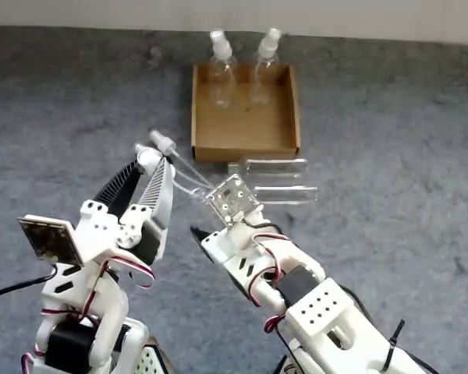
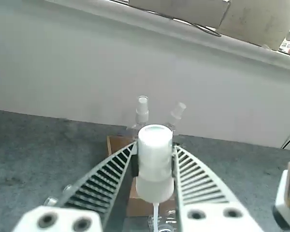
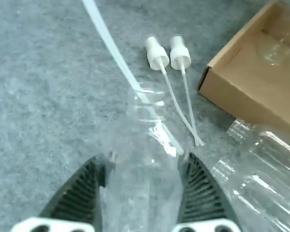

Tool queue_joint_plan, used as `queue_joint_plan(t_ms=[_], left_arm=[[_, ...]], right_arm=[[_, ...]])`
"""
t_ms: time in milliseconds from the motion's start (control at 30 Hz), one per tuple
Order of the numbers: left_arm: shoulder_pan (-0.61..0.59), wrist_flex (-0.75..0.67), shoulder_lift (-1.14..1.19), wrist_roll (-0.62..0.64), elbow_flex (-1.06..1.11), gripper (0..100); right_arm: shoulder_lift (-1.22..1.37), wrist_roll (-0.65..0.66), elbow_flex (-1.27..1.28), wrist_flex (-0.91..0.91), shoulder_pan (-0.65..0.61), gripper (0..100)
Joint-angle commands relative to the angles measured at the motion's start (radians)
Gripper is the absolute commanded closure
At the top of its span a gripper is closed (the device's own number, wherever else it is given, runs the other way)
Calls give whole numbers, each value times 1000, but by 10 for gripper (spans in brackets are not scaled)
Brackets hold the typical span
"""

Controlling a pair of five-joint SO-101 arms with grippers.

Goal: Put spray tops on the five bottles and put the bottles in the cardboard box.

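My left gripper (image 2: 154, 170) is shut on a white spray top (image 2: 155, 157) and hangs over the carpet in front of the box, seen from above (image 1: 150, 161). The top's thin tube (image 3: 111, 48) slants down into the open neck of a clear bottle (image 3: 145, 154). My right gripper (image 3: 145, 195) is shut on that bottle (image 1: 193, 189), neck pointing away. The cardboard box (image 1: 246, 132) holds two upright bottles with spray tops on, one (image 1: 221, 70) beside the other (image 1: 264, 66). Two more loose spray tops (image 3: 157, 54) lie on the carpet.
Two clear open bottles, one (image 1: 267, 167) behind the other (image 1: 285, 195), lie on their sides just in front of the box. Grey carpet (image 1: 390, 156) covers the table, and a white wall (image 2: 87, 63) runs behind the box. The arms stand close together.
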Motion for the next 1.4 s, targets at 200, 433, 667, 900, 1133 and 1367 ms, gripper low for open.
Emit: queue_joint_plan(t_ms=[200,433,667,900,1133,1367], left_arm=[[180,-14,4,-98,61,995],[188,-11,4,-98,61,970],[183,-11,4,-98,51,857],[180,81,-5,-160,-44,870],[176,149,-5,-164,-162,870],[15,115,2,-160,-177,870]], right_arm=[[-349,-11,-47,-18,-8,995],[-570,-12,97,22,-10,995],[-572,-9,137,22,-19,995],[-572,-6,137,18,-45,995],[-572,-6,162,18,-45,995],[-572,-5,174,18,-47,995]])
